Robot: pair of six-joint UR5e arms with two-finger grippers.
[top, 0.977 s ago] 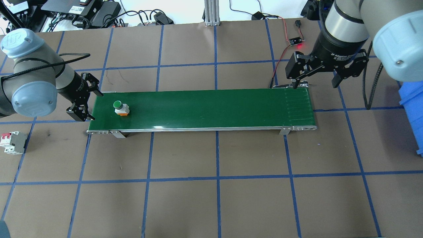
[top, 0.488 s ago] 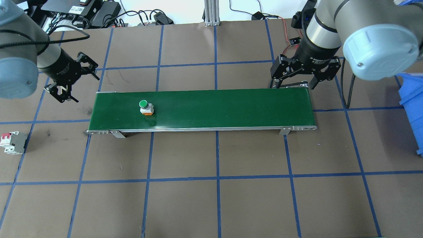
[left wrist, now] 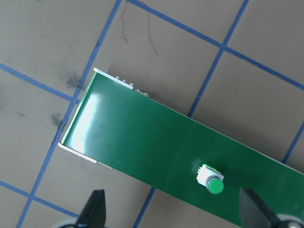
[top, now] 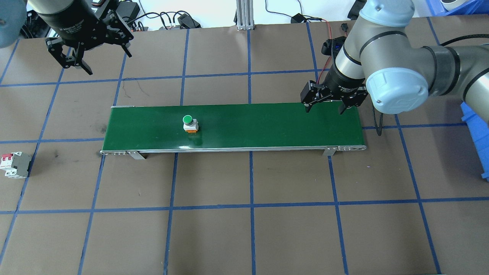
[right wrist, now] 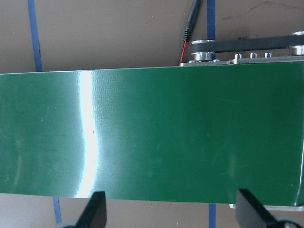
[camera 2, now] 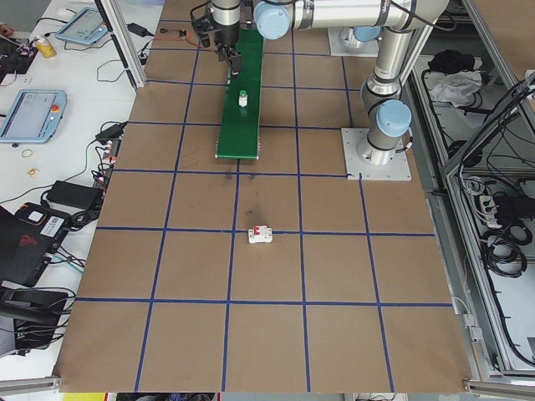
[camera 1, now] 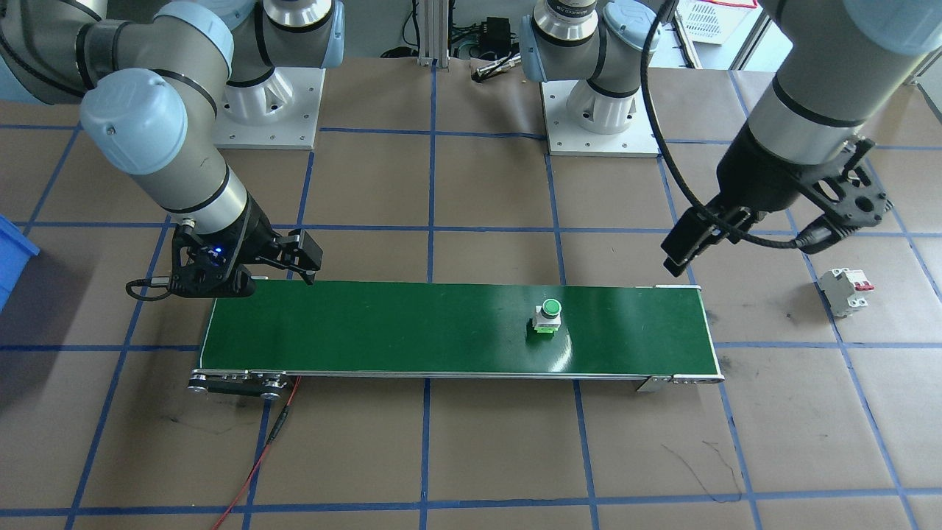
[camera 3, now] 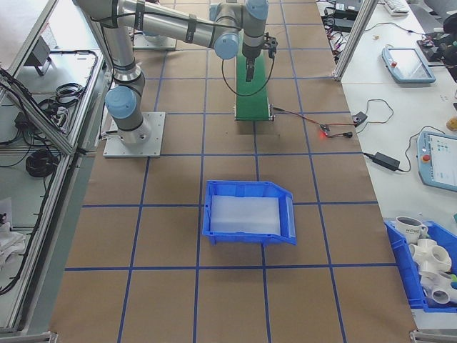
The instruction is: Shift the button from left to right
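The button (top: 188,123), green cap on a white collar, stands upright on the green conveyor belt (top: 267,126), in its left third. The button (camera 1: 547,315) also shows in the front view and the button (left wrist: 211,180) in the left wrist view, nothing touching it. My left gripper (top: 110,63) hangs open, high over the table's back left, well away from the belt. My right gripper (top: 324,111) is open over the belt's right end near its far edge, nothing between its fingers. The right wrist view shows bare belt (right wrist: 190,133), its motor end and some table.
A white circuit breaker (top: 15,165) with red levers lies on the table left of the belt. A blue bin (top: 475,126) sits at the right edge. A red wire (camera 1: 257,456) runs from the belt's motor end. Cables and boxes crowd the back edge.
The button has ridden rightward along the belt. My left gripper has pulled away up and toward the back left. My right gripper has come left and lower over the belt's right end.
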